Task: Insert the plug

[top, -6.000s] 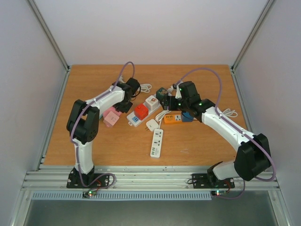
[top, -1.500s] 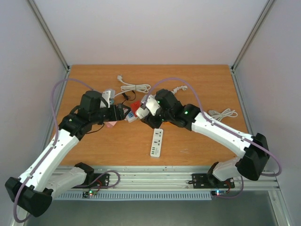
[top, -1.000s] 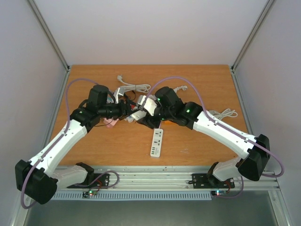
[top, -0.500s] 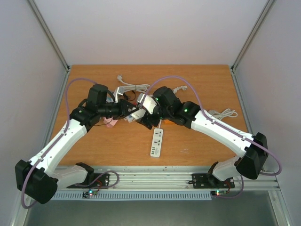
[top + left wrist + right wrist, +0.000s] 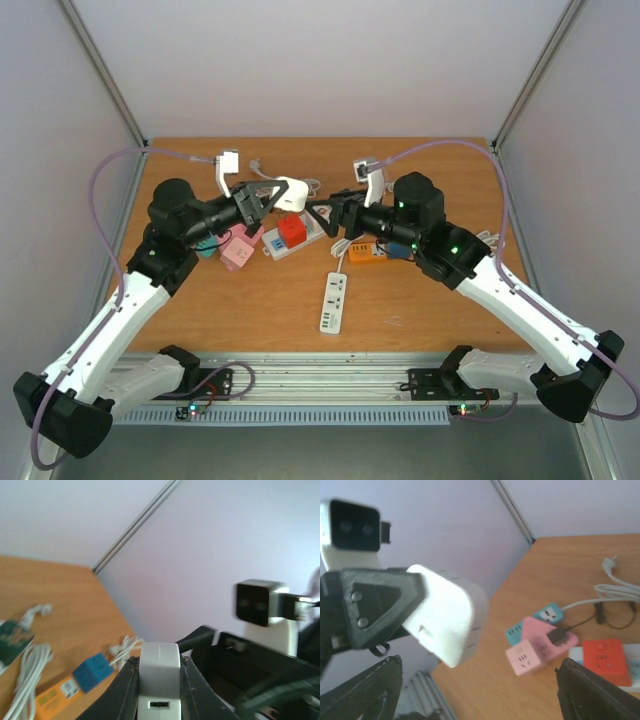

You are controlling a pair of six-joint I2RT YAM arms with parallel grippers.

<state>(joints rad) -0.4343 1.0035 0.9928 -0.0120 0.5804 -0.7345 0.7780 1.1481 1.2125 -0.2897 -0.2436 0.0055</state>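
Right, the wooden surface [image 5: 440,300] carries several strips: a white power strip [image 5: 334,303] nearest the bases, an orange strip [image 5: 368,254] to the R, and a second white strip [image 5: 275,248] w/ a red cube adapter [image 5: 293,230] on it, mid-surface. Above all that, the left tool [image 5: 268,200] is clamped on the white plug block [image 5: 292,192], up in the air & clear of the surface. The right tool [image 5: 333,213] faces it from just beside, jaws wide, holding nothing. Plug looks like rigid glossy plastic w/ rounded corners, prob. light, so likely slippery & apt to twist under a push. Best hold, imo: the two flat opposite sides, as the black fingers [image 5: 127,690] have it, pin face left free. Pins not visible in any view.
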